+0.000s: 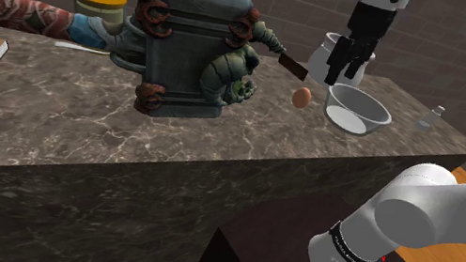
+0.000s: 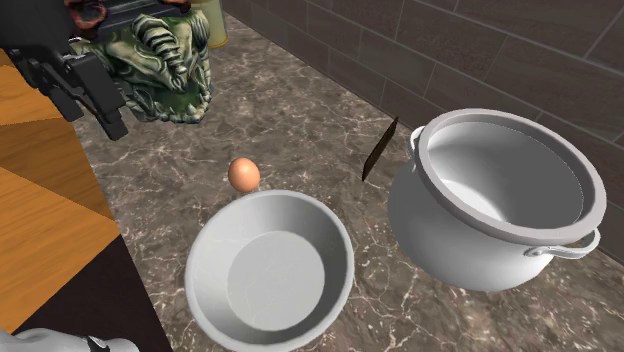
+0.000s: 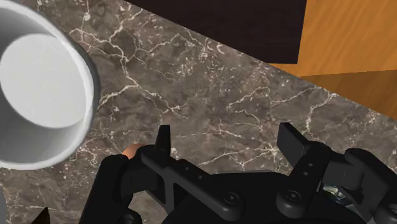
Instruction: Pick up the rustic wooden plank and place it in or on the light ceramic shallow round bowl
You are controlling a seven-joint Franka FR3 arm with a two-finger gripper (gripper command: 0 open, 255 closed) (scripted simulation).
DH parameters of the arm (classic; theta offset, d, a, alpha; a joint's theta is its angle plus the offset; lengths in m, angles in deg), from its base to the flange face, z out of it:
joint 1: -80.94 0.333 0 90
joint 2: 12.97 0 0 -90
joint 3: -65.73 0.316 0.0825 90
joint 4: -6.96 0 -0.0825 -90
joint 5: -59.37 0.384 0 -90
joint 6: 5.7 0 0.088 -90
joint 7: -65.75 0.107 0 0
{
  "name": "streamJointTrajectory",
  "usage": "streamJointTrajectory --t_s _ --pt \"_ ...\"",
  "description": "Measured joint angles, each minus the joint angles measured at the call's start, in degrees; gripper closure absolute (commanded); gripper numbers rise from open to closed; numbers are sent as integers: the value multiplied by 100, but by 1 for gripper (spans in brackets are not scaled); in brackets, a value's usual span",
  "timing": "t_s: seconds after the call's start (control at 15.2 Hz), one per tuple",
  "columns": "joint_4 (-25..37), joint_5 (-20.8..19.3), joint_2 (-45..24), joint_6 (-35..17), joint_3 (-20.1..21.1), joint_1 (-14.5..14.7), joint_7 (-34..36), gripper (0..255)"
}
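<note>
Brown plank (image 1: 291,65) is near grey pot (image 2: 455,235), apart from pincer (image 1: 343,75); pincer spread wide, empty, near bowl (image 2: 205,272).

shoulder view wide, exterior close, bowl (image 1: 356,121) shared

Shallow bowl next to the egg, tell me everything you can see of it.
The bowl is plain pale grey-white, round and shallow, with a flat bottom, sloping walls and a thick rim. It stands upright and empty on the dark marble counter. A brown egg lies close by without touching it, and a larger white pot stands beside it. The open hand hangs nearby, touching nothing.
</note>
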Motion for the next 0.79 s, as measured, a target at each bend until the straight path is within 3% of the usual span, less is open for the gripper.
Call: streamJointTrajectory --t_s 0.2,0.79 --pt "-18 -81 -108 -152 -127 -49 -121 0" --pt "137 -444 -1198 -1289 -938 -345 -897 0"
